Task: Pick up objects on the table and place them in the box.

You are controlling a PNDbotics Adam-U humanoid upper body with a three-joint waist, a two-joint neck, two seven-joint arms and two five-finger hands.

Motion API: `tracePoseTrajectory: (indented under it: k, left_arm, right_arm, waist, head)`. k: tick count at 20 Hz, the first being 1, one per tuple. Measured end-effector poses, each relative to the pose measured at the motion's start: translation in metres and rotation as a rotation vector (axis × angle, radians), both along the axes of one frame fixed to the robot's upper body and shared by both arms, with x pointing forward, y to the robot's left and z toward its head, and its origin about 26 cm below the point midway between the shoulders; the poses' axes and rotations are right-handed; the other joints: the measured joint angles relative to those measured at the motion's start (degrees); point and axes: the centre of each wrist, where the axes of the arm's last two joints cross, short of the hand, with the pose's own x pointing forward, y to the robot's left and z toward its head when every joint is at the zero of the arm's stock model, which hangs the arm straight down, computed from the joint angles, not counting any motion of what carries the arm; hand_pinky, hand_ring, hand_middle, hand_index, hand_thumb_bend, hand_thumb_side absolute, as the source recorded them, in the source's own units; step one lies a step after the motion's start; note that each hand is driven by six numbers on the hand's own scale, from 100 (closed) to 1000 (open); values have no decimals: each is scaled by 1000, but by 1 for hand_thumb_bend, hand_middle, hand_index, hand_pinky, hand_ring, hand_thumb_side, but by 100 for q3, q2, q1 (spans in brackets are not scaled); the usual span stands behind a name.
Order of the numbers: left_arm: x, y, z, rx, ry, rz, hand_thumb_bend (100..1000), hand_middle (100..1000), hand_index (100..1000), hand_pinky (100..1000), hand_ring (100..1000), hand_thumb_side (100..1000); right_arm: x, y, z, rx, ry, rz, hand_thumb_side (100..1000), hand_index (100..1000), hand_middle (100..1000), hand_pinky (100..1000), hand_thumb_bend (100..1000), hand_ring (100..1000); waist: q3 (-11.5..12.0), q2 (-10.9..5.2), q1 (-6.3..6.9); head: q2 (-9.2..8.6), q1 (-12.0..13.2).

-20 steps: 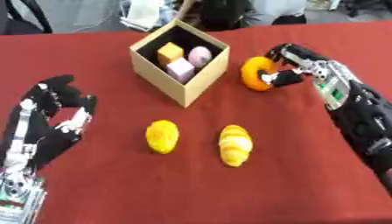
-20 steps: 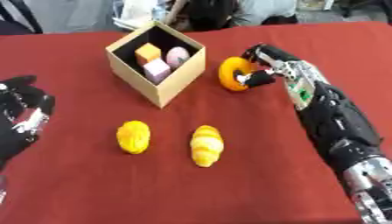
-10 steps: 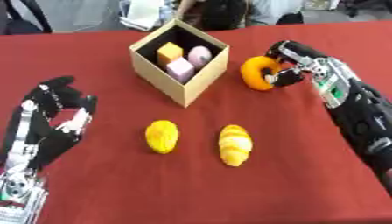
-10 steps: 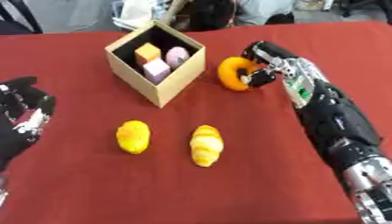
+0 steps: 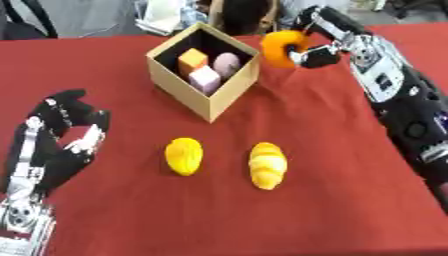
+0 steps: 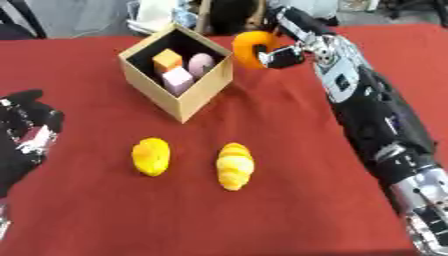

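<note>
My right hand (image 5: pixel 325 40) is shut on an orange ring-shaped object (image 5: pixel 280 47), held in the air just right of the cardboard box (image 5: pixel 206 100). Inside the box lie an orange cube (image 5: pixel 192 59), a pale pink block (image 5: pixel 206 78) and a pinkish egg shape (image 5: pixel 227 62). On the red cloth in front of the box lie a yellow ridged object (image 5: pixel 184 155) and a yellow croissant-shaped object (image 5: pixel 267 165). My left hand (image 5: pixel 61 137) is held open in the air at the lower left, fingers up, away from everything.
The red tablecloth (image 5: pixel 332 200) covers the table. Beyond the far edge stand a chair and other clutter (image 5: pixel 175 15). My right forearm (image 5: pixel 407 110) runs down the right side.
My right hand has lifted the orange ring off the cloth and carried it up and left, nearer the box's right corner. The left hand has stayed put.
</note>
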Motion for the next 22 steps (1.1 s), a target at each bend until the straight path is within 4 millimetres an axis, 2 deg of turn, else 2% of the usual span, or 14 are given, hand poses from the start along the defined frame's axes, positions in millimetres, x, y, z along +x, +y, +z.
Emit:
tracePoseTrajectory:
  k: [3,5,9,13,14,15,18,22]
  left_arm:
    - [0,-3,-1,-4,3,-13,413,550,766,663,577,358]
    - [0,-5,-1,-1,5,-25,411,550,767,663,577,359]
    - [0,-9,-2,5,7,-49,411,550,767,664,577,360]
    - [0,-11,-2,0,8,-56,408,550,767,664,577,361]
    - [0,-11,-2,1,8,-58,414,550,767,664,577,356]
    - [0,-12,-2,1,9,-60,408,550,767,664,577,362]
    - [0,-12,-2,2,9,-61,408,550,764,665,577,364]
    - [0,-11,-3,3,14,-60,408,550,763,665,578,363]
  right_arm:
    - [1,8,20,3,-43,7,100,483,654,713,100,746]
    - [3,12,26,12,-59,-5,100,500,660,714,100,749]
    - [8,20,17,4,-56,-34,124,607,681,717,100,757]
    - [11,32,5,-35,-49,-23,375,820,713,730,100,770]
    - [11,36,3,-52,-51,-11,525,881,722,736,216,773]
    - [10,39,2,-74,-54,2,532,892,726,740,175,774]
    - [7,51,4,-143,-82,54,575,911,740,750,242,779]
    - [-1,65,14,-206,-131,135,531,903,745,751,213,784]
  waist:
    - [120,0,0]
    - [215,0,-2]
    - [390,1,-2]
    - [432,1,-2]
    - [432,1,-2]
    - [432,1,-2]
    - [397,1,-2]
    - [311,1,-2]
  head:
    - [-5,-104]
    - [-8,-185]
    - [-49,-334]
    - [-53,-391]
    - [-53,-395]
    - [-54,-400]
    - [-55,-399]
    - [-56,-381]
